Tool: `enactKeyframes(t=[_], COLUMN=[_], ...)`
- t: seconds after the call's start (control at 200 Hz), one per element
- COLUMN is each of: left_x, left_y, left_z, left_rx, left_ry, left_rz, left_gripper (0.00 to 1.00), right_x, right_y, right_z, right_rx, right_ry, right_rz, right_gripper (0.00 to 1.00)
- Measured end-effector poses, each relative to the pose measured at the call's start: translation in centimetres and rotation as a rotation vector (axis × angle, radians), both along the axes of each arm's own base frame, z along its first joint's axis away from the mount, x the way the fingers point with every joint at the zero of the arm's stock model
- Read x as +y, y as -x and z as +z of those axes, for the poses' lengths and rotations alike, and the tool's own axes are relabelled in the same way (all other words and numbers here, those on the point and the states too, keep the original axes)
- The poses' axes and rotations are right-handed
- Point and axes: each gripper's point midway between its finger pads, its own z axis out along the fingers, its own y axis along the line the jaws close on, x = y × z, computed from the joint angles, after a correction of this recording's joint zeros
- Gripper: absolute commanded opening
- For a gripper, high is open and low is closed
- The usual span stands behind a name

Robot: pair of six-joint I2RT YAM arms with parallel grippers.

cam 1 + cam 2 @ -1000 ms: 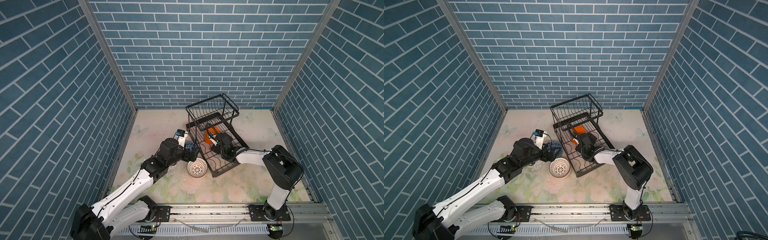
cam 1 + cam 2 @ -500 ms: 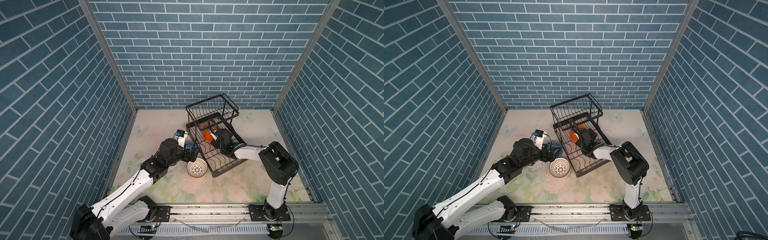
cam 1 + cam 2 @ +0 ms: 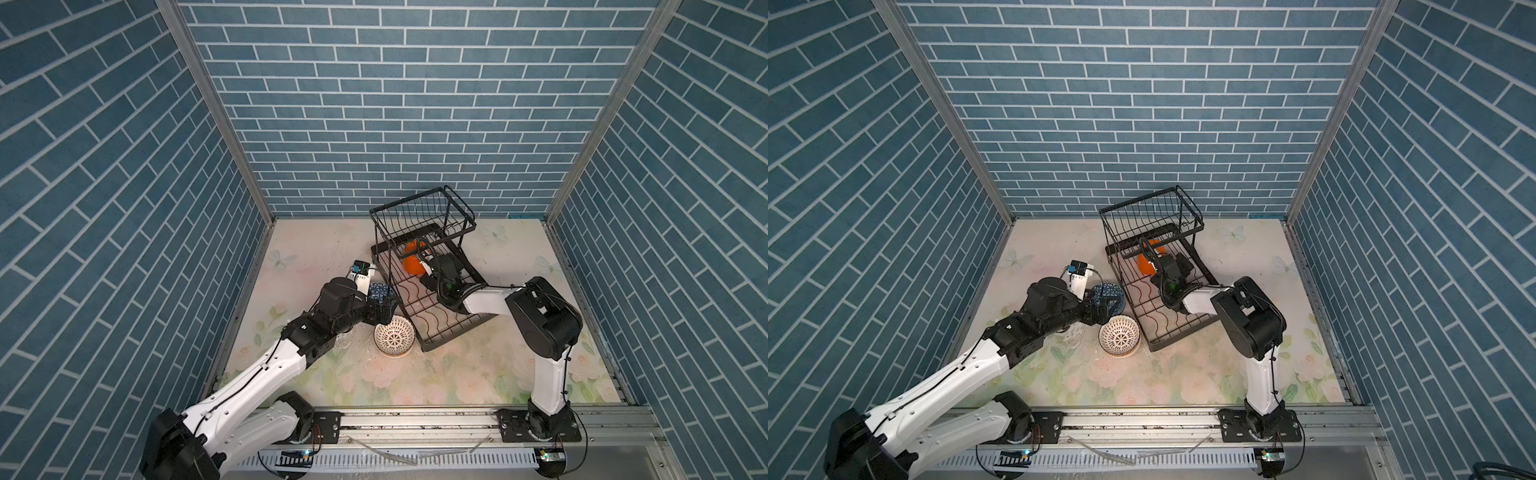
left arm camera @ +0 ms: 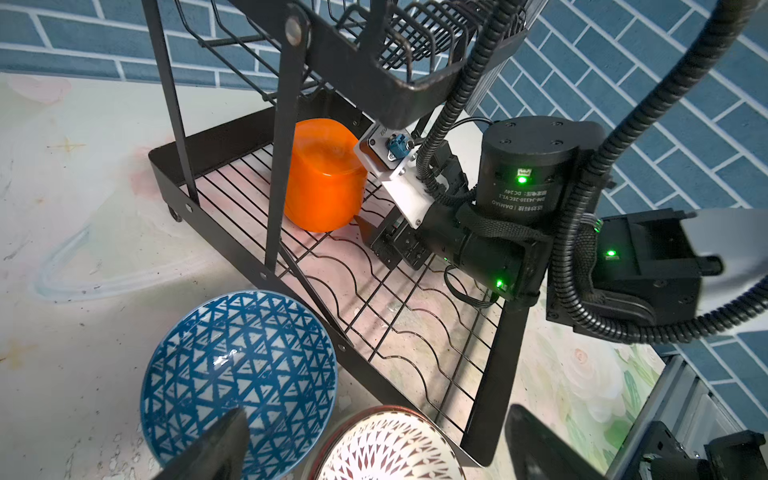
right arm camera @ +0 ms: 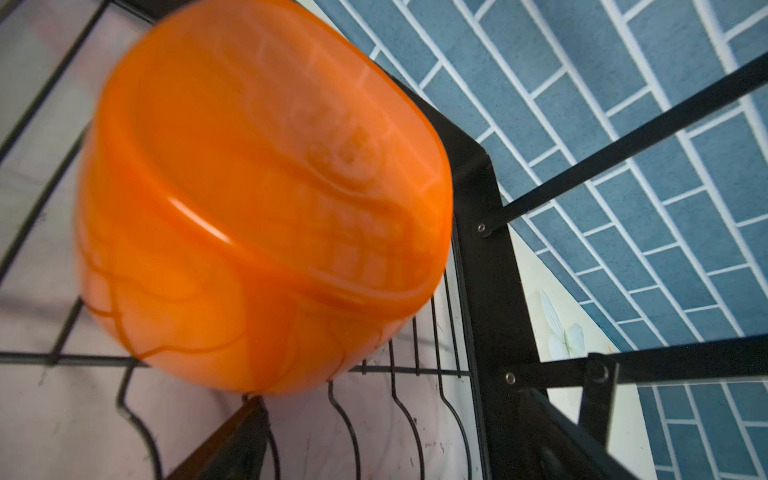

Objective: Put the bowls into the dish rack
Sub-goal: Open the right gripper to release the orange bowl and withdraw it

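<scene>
Whereas the plain orange rounded-square bowl (image 4: pixel 324 174) had sat nearer the middle of the black wire dish rack (image 4: pixel 224 239) a second earlier, it now lay slightly deeper on the lower tray (image 4: pixel 374 316), under the raised basket (image 3: pixel 424 212) and base uppermost. The right end effector (image 3: pixel 430 270) had advanced with it. Its fingers were spread and gripped nothing. The bowl lay directly ahead of the fingertips, and one fingertip sat at the bowl's lower edge; contact could not be confirmed. In the right wrist view the bowl appeared blurred, so it was probably not yet at rest. On this evidence one bowl was loaded and released.

The right arm reached low and nearly level across the tray, with the wrist tucked beneath the basket edge. The left arm was extended forward with its elbow raised and its wrist pitched downward.

The left end effector (image 4: pixel 376 411) hung with its fingers spread wide and held nothing. The blue triangle-patterned round ceramic bowl (image 4: pixel 239 374) lay below one finger. The white round ceramic bowl with a red-brown lattice pattern (image 3: pixel 394 337) lay below the gap between the fingers. Both bowls rested on the floral tabletop (image 3: pixel 316 257), just beside the rack's rail, and remained to be loaded. No other bowls were visible.
</scene>
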Motion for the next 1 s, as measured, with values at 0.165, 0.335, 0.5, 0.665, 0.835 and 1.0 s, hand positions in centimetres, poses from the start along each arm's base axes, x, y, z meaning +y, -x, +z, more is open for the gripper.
enactKeyframes(t=[0.165, 0.335, 0.5, 0.665, 0.835, 1.0], left_x=[0.0, 0.1, 0.2, 0.3, 0.5, 0.7], left_y=[0.0, 0.0, -0.1, -0.2, -0.4, -0.4], left_z=[-0.1, -0.1, -0.1, -0.1, -0.2, -0.9], left_rx=[0.002, 0.001, -0.001, -0.003, -0.001, 0.027], left_ry=[-0.002, -0.003, -0.006, -0.010, -0.015, -0.026], left_rz=[0.000, 0.003, 0.011, 0.021, 0.037, 0.051], left_gripper=[0.98, 0.98, 0.97, 0.98, 0.98, 0.97], right_x=[-0.2, -0.1, -0.3, -1.3, -2.0, -2.6], right_y=[-0.3, -0.3, 0.4, 2.2, 4.0, 5.7], right_z=[0.1, 0.2, 1.0, 2.3, 2.6, 1.8], right_rx=[-0.006, -0.006, -0.003, 0.011, 0.062, 0.132], right_ry=[-0.019, -0.039, -0.056, -0.064, -0.056, -0.042], right_rz=[-0.018, -0.020, -0.008, 0.011, 0.048, 0.066], right_gripper=[0.94, 0.95, 0.95, 0.95, 0.94, 0.93])
